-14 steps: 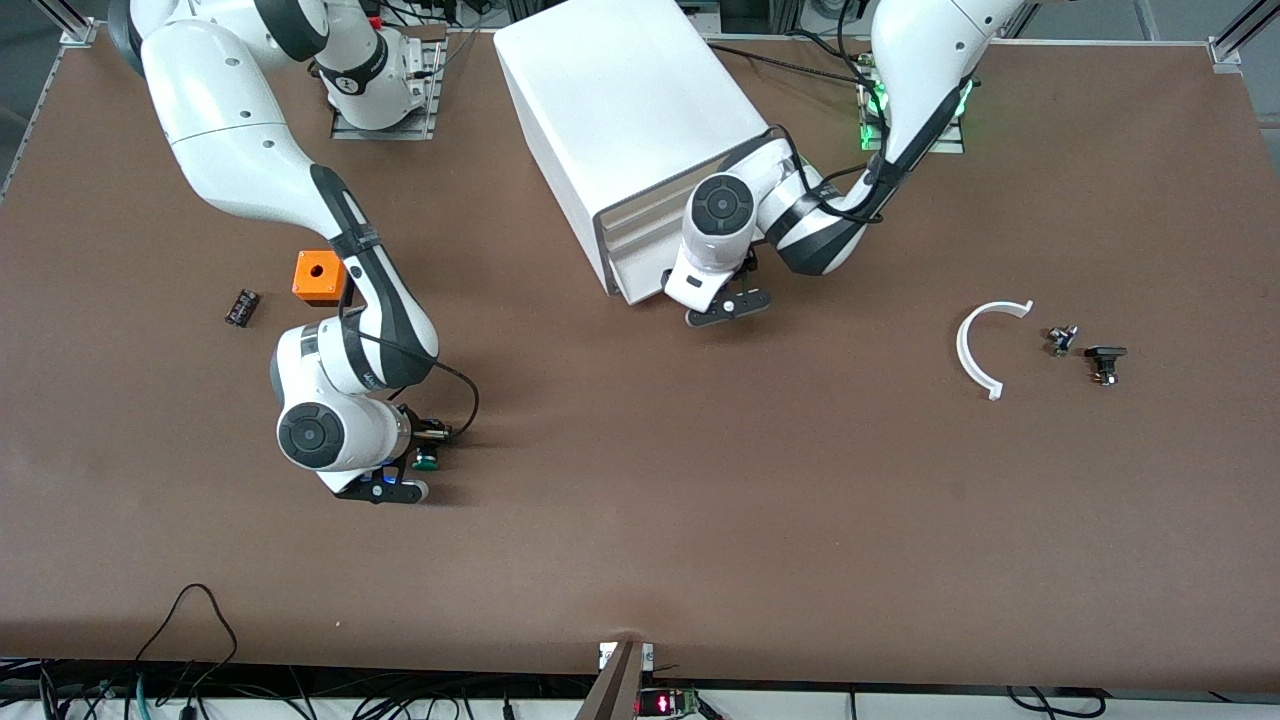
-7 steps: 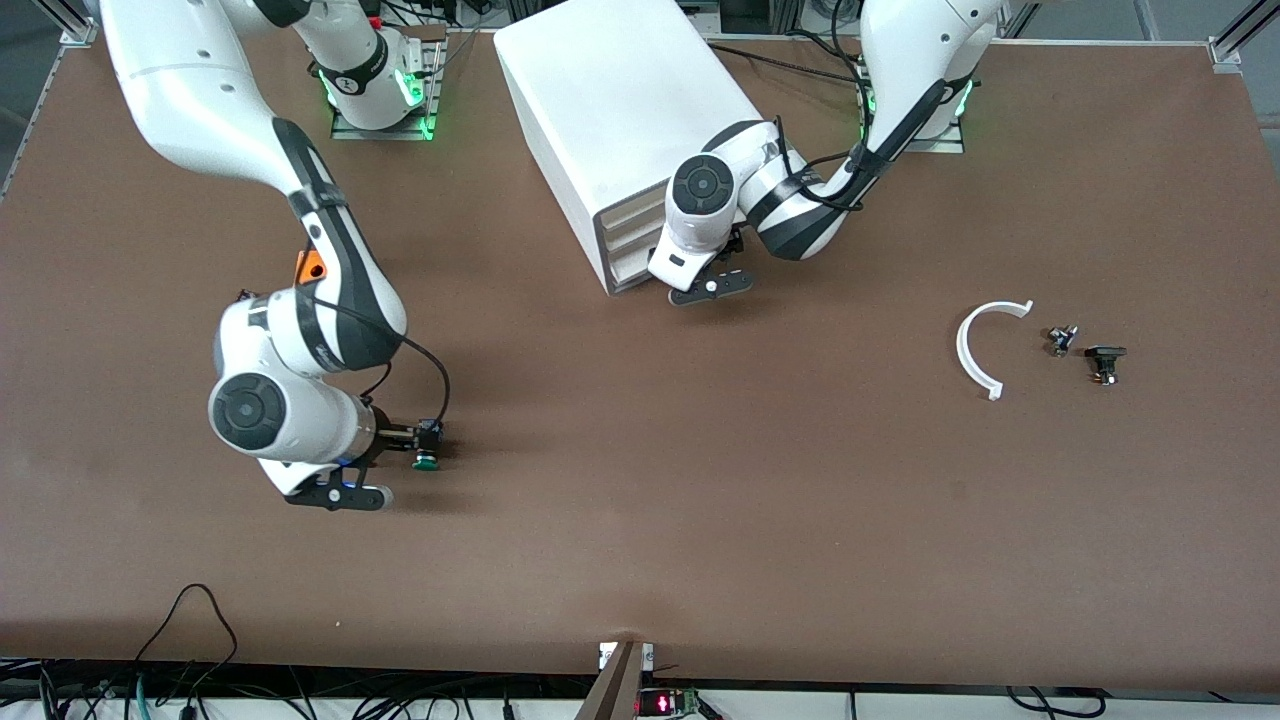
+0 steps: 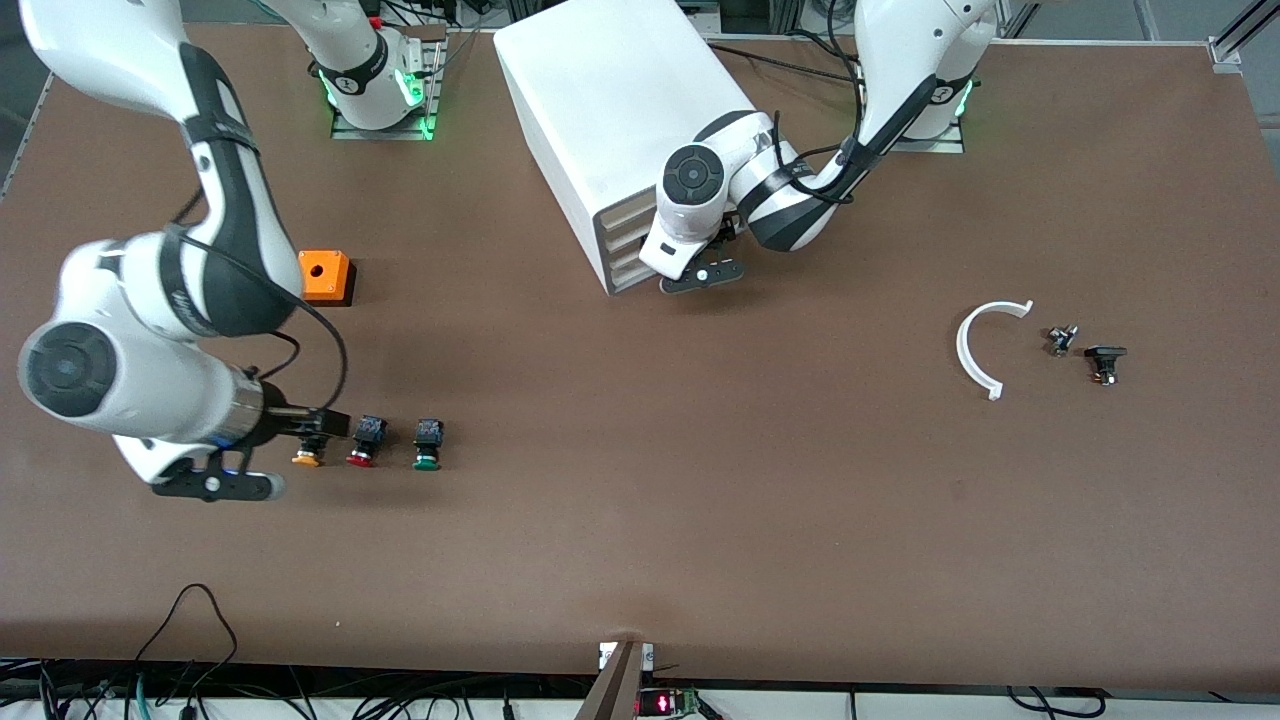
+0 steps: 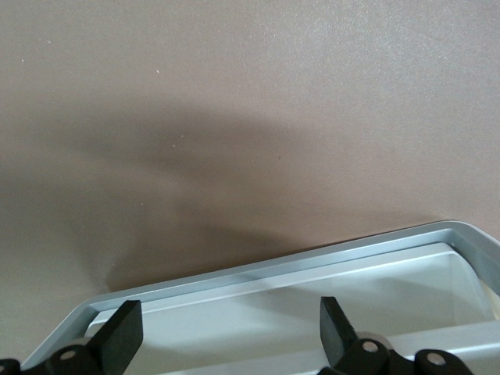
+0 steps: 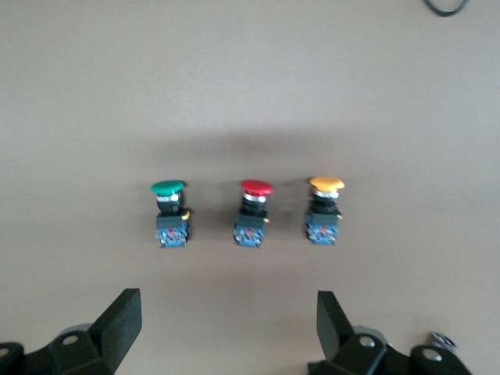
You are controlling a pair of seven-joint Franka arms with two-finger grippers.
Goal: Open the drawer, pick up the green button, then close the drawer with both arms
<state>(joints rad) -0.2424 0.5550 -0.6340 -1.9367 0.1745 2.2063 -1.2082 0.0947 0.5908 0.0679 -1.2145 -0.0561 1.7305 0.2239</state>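
We have drawn the right gripper (image 3: 312,428) back from the green button (image 3: 428,445), jaws wide, leaving it on the table in a row with the red button (image 3: 365,442) and yellow button (image 3: 306,458). The left gripper (image 3: 702,262), jaws also wide, sits against the drawer (image 3: 628,252) front, we judge to push it flush into the cabinet (image 3: 610,110).

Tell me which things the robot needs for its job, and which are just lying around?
Needed: green button; drawer in the white cabinet; left gripper, open; right gripper, open.

Lying around: red button; yellow button; orange block; white curved piece.
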